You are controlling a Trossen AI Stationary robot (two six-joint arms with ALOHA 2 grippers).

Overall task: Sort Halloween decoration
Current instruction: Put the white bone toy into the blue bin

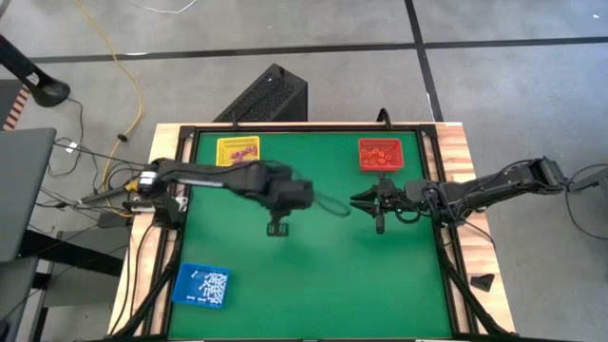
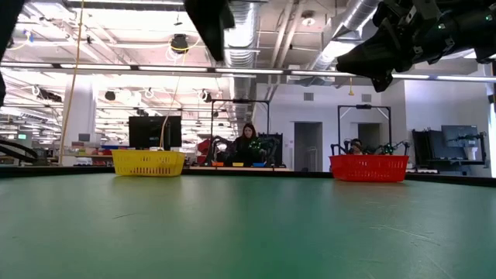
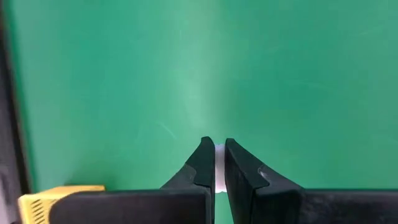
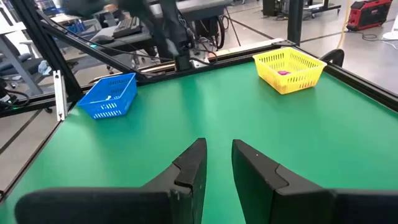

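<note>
green felt lies bare mid-table; left fingers (image 3: 214, 163) pinch a white trinket (image 3: 219, 168), right fingers (image 4: 219, 163) parted, empty.

Location, as I read it from my remote station: an industrial robotics lab or open workshop hall. Evidence I can list: exposed silver ventilation ducts (image 2: 256, 19) and long strip lights under a high open ceiling; a grey concrete floor (image 1: 494, 85) marked with dark tape lines; loose yellow and black cables (image 1: 119, 57) trailing over it; a green-topped work table (image 1: 323, 275) framed in black bars with a pale wooden edge; dark monitors (image 2: 155, 130) and further black-framed rigs standing in the hall behind; a seated person (image 2: 248, 143) at a far bench.
</note>
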